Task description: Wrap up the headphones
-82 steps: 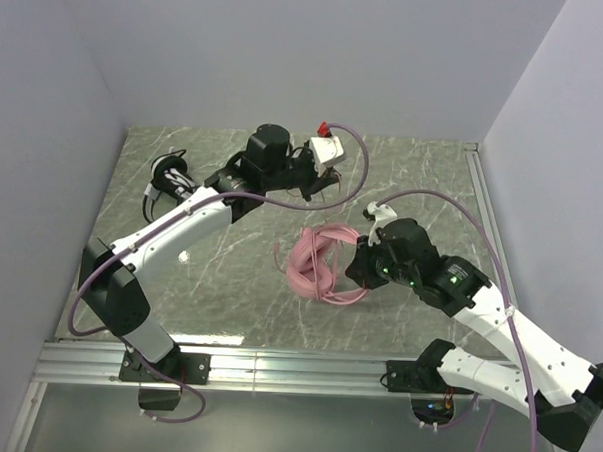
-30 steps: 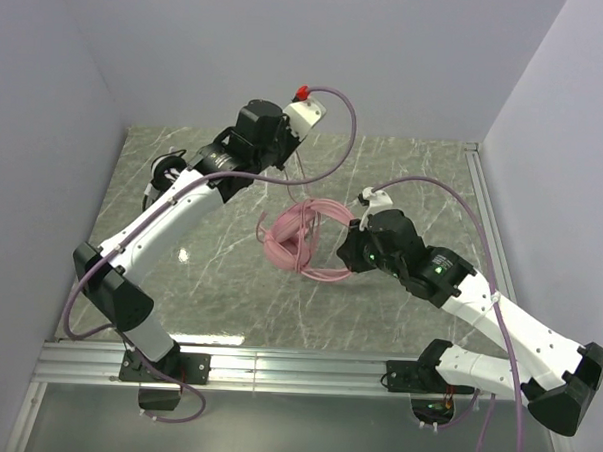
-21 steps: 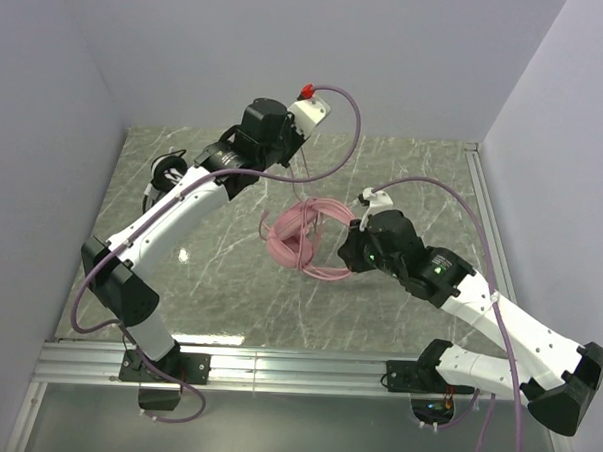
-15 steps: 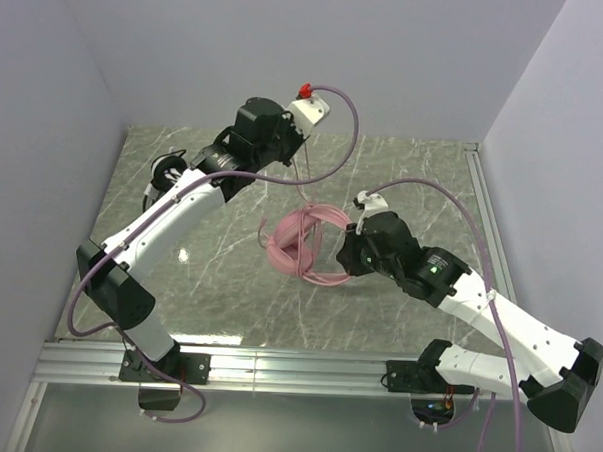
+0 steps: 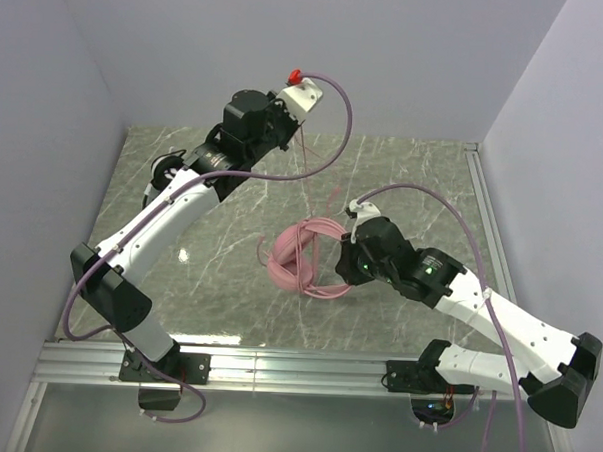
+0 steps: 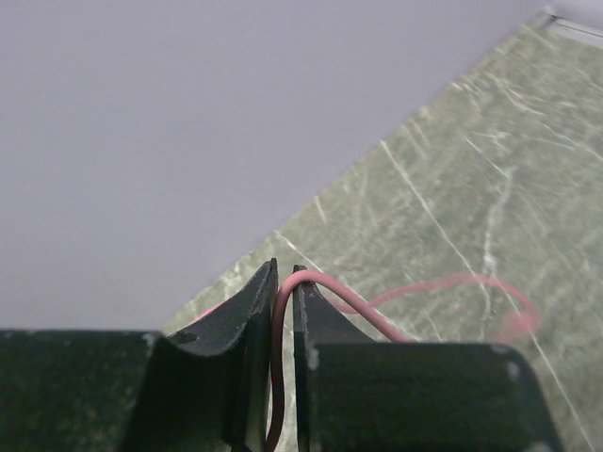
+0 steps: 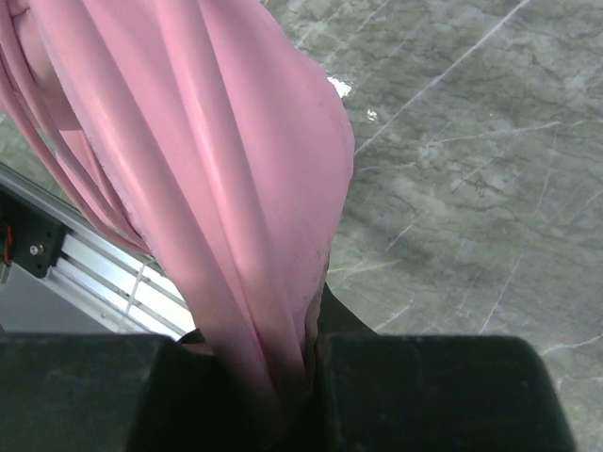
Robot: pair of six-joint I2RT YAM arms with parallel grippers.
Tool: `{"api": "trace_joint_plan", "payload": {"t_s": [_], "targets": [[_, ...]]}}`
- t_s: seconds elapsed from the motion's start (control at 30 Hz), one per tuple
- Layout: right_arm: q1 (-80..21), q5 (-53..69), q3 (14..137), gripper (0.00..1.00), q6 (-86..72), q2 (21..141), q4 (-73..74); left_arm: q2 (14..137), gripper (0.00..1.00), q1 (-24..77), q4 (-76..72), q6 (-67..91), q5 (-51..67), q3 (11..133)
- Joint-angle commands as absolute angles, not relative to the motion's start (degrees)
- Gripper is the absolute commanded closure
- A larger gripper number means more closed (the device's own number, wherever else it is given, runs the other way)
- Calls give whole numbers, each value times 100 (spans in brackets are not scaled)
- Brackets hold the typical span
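Your left gripper (image 6: pixel 285 279), high at the back, pinches the pink cable (image 6: pixel 350 299), which slants down toward you to the pink headset (image 5: pixel 298 254), clamped mid-way across the table (image 5: pixel 424 176) in your right gripper (image 5: pixel 340 270), the nearer one.

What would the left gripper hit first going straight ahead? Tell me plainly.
Most likely the back wall, near where it meets the table. The left gripper, pinching the pink cable, points there; depth is unclear.
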State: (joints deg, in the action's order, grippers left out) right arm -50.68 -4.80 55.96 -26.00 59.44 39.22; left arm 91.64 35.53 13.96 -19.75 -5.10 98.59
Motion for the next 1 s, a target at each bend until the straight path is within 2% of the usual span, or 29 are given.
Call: {"api": "trace_joint_plan", "payload": {"t_s": [0.0,0.2,0.33,0.57,0.83,0.97], "targets": [[-5229,26,5520,100,-2645,6020,4729,8938,83,3349,-290,-2197,-1432,10089],[-5265,9,5379,100,-2707,6108,4719,9000,85,3349,-115,-2119,-1582,10494],[-5256,-500,5431,100,-2821,6319,4895,8755,86,3349,-18,-2031,-1661,10512],[-4844,-1125,5765,100,-2971,6688,4983,8499,87,3375,1703,-1425,-1776,10960],[-3956,-1520,6248,100,-2786,7302,4939,7692,89,3428,2820,-379,-1214,10143],[-3815,-1810,6547,100,-2830,7620,4922,7410,87,3437,3110,-44,-362,9932]]}}
